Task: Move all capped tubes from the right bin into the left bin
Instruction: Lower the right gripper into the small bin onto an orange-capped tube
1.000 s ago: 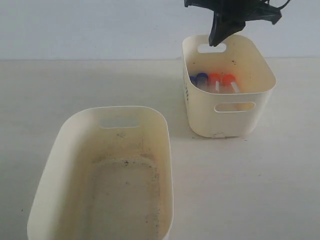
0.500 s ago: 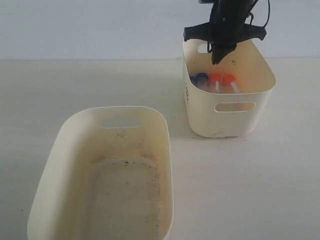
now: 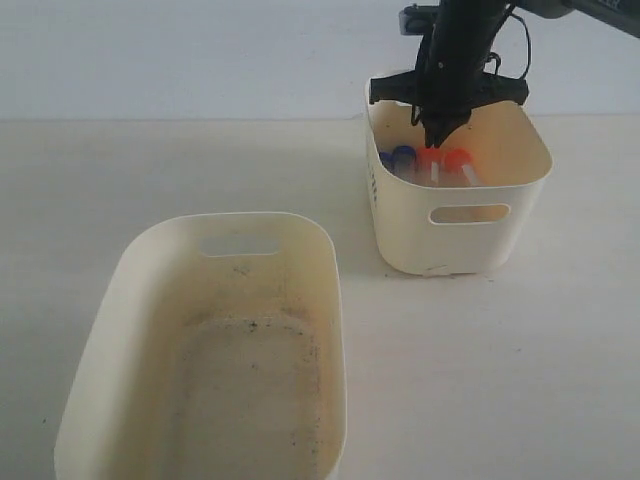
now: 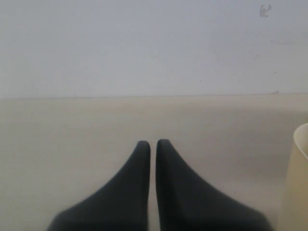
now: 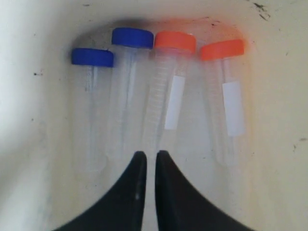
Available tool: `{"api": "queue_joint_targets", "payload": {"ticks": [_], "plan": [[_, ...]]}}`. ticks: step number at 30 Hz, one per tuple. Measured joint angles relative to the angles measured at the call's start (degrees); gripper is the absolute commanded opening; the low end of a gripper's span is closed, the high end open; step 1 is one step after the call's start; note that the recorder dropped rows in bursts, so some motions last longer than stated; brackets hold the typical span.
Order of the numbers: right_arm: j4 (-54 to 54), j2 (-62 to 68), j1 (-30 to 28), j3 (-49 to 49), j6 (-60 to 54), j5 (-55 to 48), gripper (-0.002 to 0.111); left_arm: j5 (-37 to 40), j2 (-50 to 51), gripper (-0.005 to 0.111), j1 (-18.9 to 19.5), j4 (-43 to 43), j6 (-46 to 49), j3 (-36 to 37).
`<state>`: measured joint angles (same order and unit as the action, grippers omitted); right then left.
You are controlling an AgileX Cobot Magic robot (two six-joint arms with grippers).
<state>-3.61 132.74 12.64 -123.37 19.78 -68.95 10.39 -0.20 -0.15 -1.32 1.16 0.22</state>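
Tubes (image 5: pixel 166 86) in row on right bin (image 3: pixel 400 240) floor, directly under right gripper (image 5: pixel 148 155); jaws pressed together, empty.

Capped tubes (image 5: pixel 168 96) lie side by side inside the right bin (image 3: pixel 400 235).

Left gripper (image 4: pixel 153 143): two dark, tapered fingers (image 4: pixel 130 192) close together, only a thin slit between them, nothing held. They hang above a bare beige tabletop (image 4: pixel 72 125). The table runs back to a pale grey-white wall (image 4: pixel 144 43), which carries a small grey mark (image 4: pixel 264 10). The rounded rim and side of a cream bin (image 4: pixel 296 183) cut into the frame's edge beside the gripper, not touching it; which bin cannot be told.
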Motion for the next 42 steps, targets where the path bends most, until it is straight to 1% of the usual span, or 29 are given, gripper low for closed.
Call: {"api": "queue_joint_targets", "payload": {"ticks": [3, 17, 19, 20, 23, 24, 25, 28, 42], "plan": [[-0.24, 0.00, 0.00, 0.00, 0.44, 1.20, 0.032, 0.00, 0.00, 0.004, 0.00, 0.00, 0.00, 0.00], [-5.11, 3.86, 0.00, -0.36, 3.23, -0.15, 0.032, 0.00, 0.00, 0.004, 0.00, 0.00, 0.00, 0.00], [-5.48, 3.86, 0.00, -0.36, 3.34, -0.15, 0.034, 0.00, 0.00, 0.004, 0.00, 0.00, 0.00, 0.00], [-5.63, 3.86, 0.00, -0.36, 3.34, -0.03, 0.039, 0.00, 0.00, 0.004, 0.00, 0.00, 0.00, 0.00], [-5.62, 3.86, 0.00, -0.36, 3.34, -0.03, 0.056, 0.00, 0.00, 0.004, 0.00, 0.00, 0.00, 0.00], [-5.74, 3.86, 0.00, -0.36, 3.41, -0.03, 0.061, 0.00, 0.00, 0.004, 0.00, 0.00, 0.00, 0.00], [-5.74, 3.86, 0.00, -0.36, 3.41, -0.03, 0.063, 0.00, 0.00, 0.004, 0.00, 0.00, 0.00, 0.00], [-5.74, 3.89, 0.00, -0.36, 3.41, 0.74, 0.061, 0.00, 0.00, 0.004, 0.00, 0.00, 0.00, 0.00], [-5.74, 3.89, 0.00, -0.36, 5.00, 2.95, 0.060, 0.00, 0.00, 0.004, 0.00, 0.00, 0.00, 0.00]]}}
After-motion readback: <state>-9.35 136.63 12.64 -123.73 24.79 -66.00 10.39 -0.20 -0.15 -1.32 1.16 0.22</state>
